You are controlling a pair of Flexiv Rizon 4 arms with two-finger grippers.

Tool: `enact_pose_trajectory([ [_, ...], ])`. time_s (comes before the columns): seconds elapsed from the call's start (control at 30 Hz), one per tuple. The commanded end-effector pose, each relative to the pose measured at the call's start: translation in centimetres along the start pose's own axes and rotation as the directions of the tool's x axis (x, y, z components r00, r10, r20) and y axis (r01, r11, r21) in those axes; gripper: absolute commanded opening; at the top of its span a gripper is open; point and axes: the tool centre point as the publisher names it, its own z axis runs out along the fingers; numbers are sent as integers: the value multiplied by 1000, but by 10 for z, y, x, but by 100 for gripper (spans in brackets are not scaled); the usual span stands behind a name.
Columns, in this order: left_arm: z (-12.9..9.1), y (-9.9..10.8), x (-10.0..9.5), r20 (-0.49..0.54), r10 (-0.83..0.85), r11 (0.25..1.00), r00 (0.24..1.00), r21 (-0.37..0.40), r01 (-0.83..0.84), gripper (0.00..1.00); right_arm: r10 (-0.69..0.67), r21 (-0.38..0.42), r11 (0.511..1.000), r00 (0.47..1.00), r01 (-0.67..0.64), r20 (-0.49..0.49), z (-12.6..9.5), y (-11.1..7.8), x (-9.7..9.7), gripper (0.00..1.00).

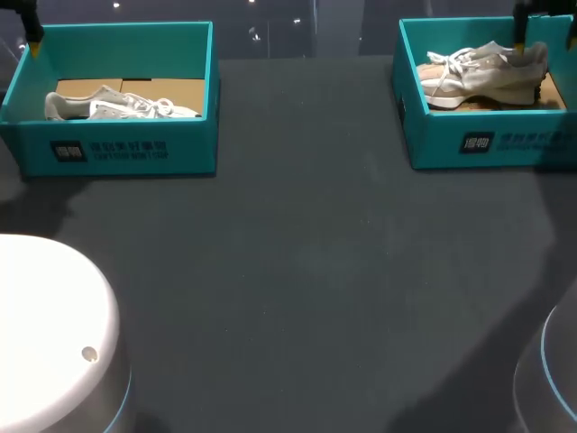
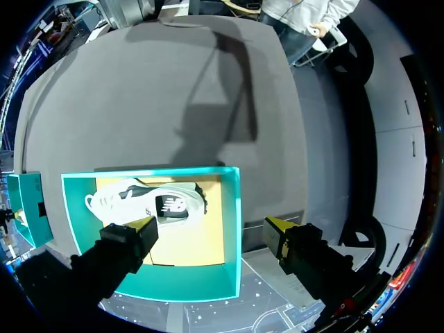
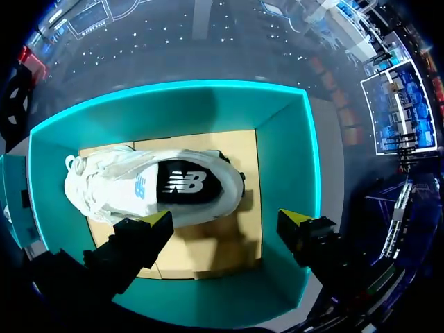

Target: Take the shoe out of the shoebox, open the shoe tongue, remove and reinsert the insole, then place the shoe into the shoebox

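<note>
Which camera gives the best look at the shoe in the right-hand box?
The right wrist view: it looks straight down on that shoe, large. The head view shows the shoe small, side-on. The left wrist view shows only the other shoe.

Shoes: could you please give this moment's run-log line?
left hand open, left shoe boxed; right hand open, right shoe boxed

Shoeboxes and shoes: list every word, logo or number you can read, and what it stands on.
left shoebox, front wall: dark characters beside a dark square badge, too blurred to read.
right shoebox, front wall: the same kind of print, too blurred to read.
right shoe, black insole: a white brand logo, no other words.
left shoe, insole: a white brand logo.
No numbers visible.
</note>
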Motion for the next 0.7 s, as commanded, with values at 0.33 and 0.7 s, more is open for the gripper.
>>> enact_pose_trajectory([
  [0.33, 0, -2, 0, -2, 1, 1000, 1000, -4, -1, 100, -15, 32, 999, 1000, 15, -6, 32, 23, -5, 100],
  [0.7, 0, -2, 0, -2, 1, 1000, 1000, -4, -1, 100, -23, 55, 998, 999, 25, -37, 52, 24, -4, 79],
])
